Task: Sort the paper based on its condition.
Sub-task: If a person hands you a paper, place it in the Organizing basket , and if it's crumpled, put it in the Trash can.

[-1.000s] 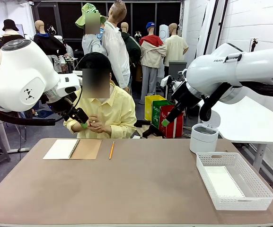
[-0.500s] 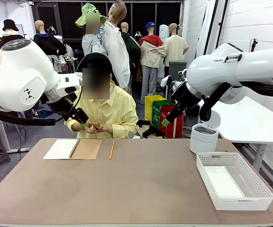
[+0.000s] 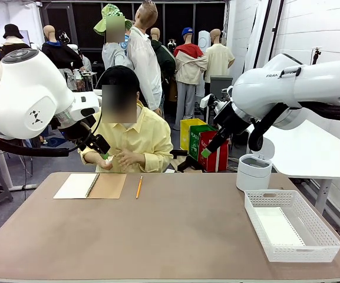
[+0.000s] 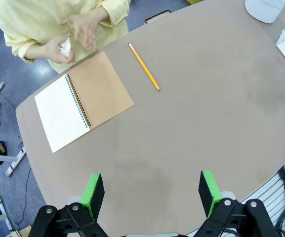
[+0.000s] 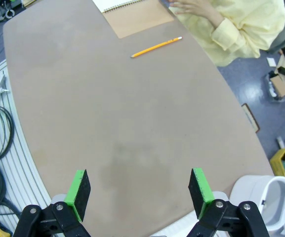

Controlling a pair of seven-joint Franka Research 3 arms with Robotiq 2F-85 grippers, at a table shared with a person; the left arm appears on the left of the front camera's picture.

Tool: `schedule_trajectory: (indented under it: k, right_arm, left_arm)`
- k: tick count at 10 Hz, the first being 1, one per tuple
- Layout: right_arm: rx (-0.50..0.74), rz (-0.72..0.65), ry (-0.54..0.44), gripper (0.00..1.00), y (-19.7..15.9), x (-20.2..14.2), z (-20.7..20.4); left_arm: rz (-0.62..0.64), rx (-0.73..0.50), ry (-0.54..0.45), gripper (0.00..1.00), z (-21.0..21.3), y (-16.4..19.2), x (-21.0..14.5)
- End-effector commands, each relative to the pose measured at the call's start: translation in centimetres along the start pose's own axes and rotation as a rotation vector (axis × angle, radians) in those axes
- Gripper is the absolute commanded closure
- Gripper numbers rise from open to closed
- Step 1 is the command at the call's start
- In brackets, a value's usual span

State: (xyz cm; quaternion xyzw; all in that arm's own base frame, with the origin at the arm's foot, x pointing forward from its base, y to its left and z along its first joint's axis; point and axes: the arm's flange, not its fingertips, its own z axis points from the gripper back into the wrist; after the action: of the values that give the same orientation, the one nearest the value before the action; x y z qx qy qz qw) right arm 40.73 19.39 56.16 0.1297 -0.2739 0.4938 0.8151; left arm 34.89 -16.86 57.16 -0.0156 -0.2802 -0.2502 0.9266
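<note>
On the brown surface [image 3: 175,230], a spiral notebook [image 3: 91,186] lies open at upper left of the front view, a yellow pencil [image 3: 139,187] just beside it on the right. A white basket [image 3: 290,224] sits at lower right with a flat white sheet of paper [image 3: 279,227] inside, and a white bin [image 3: 254,171] stands behind it. The person's hand [image 4: 63,48] holds a small crumpled white paper [image 4: 65,47] above the notebook's far edge. Both arms hang raised above the surface: the left gripper [image 4: 152,192] has its fingers wide apart and empty, and the right gripper [image 5: 140,190] likewise.
</note>
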Motion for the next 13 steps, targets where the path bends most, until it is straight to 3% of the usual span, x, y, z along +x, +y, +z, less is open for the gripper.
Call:
schedule_trajectory:
  k: [1, 13]
  right_arm:
    - [-0.002, 0.000, -0.001, 0.00, -0.03, -0.01, -0.07]
    - [-0.002, 0.000, -0.001, 0.00, -0.03, -0.01, -0.07]
  left_arm:
    - [-0.007, 0.003, -0.001, 0.00, 0.06, 0.06, -0.06]
    - [-0.007, 0.003, -0.001, 0.00, 0.06, 0.06, -0.06]
